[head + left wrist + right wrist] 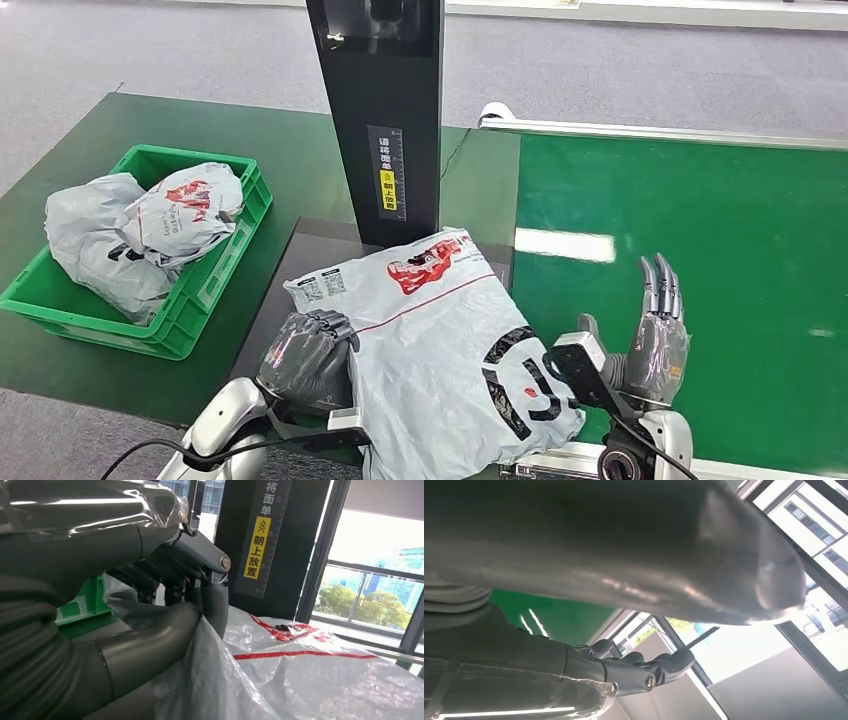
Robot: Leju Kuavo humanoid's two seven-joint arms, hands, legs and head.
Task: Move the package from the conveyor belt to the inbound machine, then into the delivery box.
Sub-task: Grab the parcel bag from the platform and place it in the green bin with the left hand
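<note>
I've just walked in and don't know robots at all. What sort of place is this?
Probably a parcel-sorting station, perhaps a test setup. A green conveyor belt runs beside a black scanning post, a grey plastic mail package lies at its foot, and a green crate holds more bagged parcels.

— How much of the package [440,350] can you make out?

— Its near edge runs off the bottom of the head view, and the left hand [305,360] has the edge of the plastic in its grip.

— The black machine's column [380,110]?

— Cut off at the top. The small print on its yellow label [388,190] can be read in the left wrist view.

— And the green crate [215,270]?

— Its floor is buried under bags [140,225].
</note>
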